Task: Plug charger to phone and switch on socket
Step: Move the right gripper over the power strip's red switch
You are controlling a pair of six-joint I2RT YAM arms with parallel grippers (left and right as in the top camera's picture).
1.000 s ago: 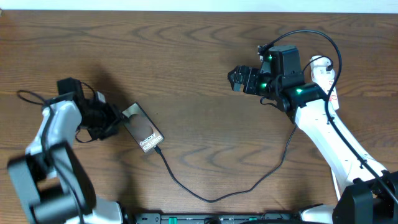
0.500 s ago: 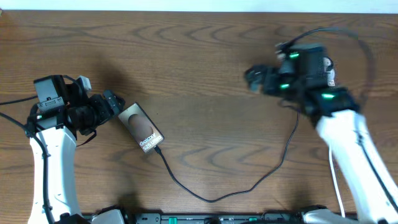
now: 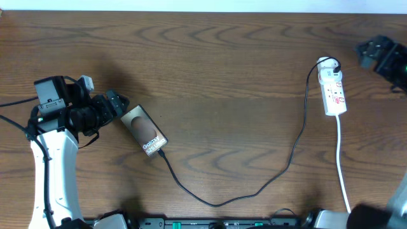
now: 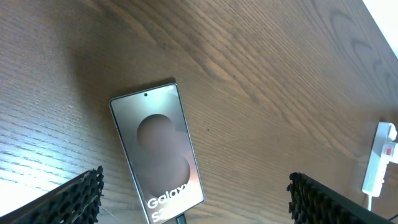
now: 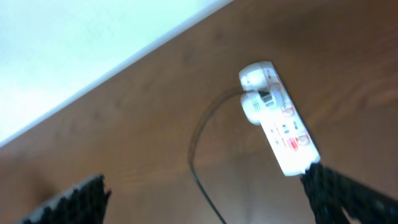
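Observation:
The phone [image 3: 145,132] lies face up on the wooden table at the left, also in the left wrist view [image 4: 158,149]. The charger [image 3: 216,203] is a thin black cable. Its plug tip [image 3: 163,152] sits in the phone's lower end, and the cable loops right and up to the socket [image 3: 334,92]. My left gripper [image 3: 117,105] stands open just left of the phone's top end, touching nothing. My right gripper [image 3: 375,54] is blurred at the far right edge, to the right of the socket. Its wrist view shows the right gripper [image 5: 205,199] open, with the socket [image 5: 280,124] ahead of it.
The socket's white lead [image 3: 343,172] runs down to the table's front edge. A white surface [image 5: 93,37] borders the table's far edge. The socket [image 4: 379,165] shows small at the right of the left wrist view.
My left gripper has let go of the phone, opened and drawn back to the left. The right arm has swung from the table's middle right to the far right edge, uncovering the socket.

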